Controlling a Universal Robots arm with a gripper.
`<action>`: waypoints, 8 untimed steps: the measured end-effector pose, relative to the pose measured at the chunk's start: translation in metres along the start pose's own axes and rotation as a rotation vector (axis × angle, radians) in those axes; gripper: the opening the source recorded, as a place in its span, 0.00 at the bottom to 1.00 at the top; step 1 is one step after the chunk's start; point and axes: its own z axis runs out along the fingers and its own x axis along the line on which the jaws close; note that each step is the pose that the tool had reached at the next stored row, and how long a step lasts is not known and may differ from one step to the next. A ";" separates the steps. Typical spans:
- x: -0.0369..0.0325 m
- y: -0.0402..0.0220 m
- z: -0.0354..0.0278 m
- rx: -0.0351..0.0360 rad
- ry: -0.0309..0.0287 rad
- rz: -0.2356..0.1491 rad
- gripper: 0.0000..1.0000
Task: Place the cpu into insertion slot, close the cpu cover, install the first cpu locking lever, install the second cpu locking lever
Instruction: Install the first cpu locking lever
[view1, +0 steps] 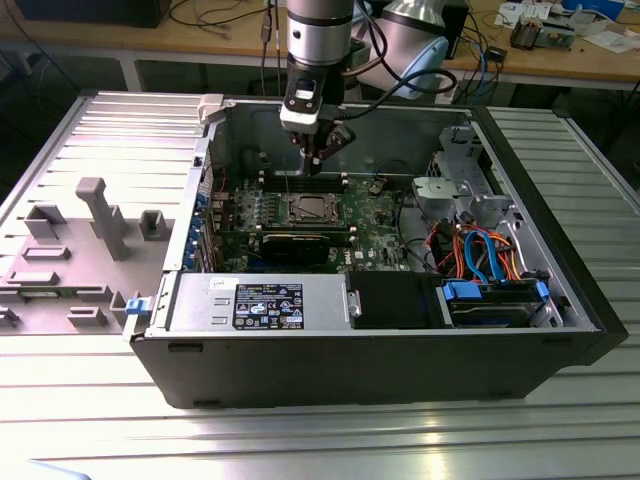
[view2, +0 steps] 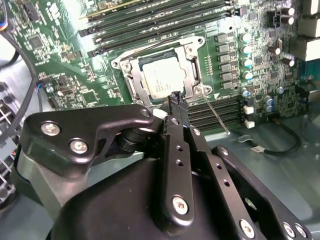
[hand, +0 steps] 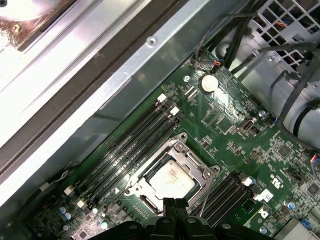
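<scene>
Claw (view2: 177, 101) closed, hovers near cpu (view2: 160, 80) w/ cpu cover (view2: 192, 65) down.

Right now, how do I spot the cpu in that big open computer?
Look in the open black computer case for the green motherboard on its floor. Near the board's middle, below the gripper, sits the cpu: a flat silvery square framed by the metal cpu cover, unlike the long black slots beside it.

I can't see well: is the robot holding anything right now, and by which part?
Nothing is held. The end effector is shut and empty, hovering over the cpu.
</scene>
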 end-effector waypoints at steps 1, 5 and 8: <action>0.0000 0.0000 0.0000 -0.0004 -0.0001 -0.013 0.11; 0.0000 0.0000 0.0000 -0.0016 -0.0003 -0.050 0.11; -0.0002 -0.0002 0.0000 -0.0017 -0.0003 -0.052 0.11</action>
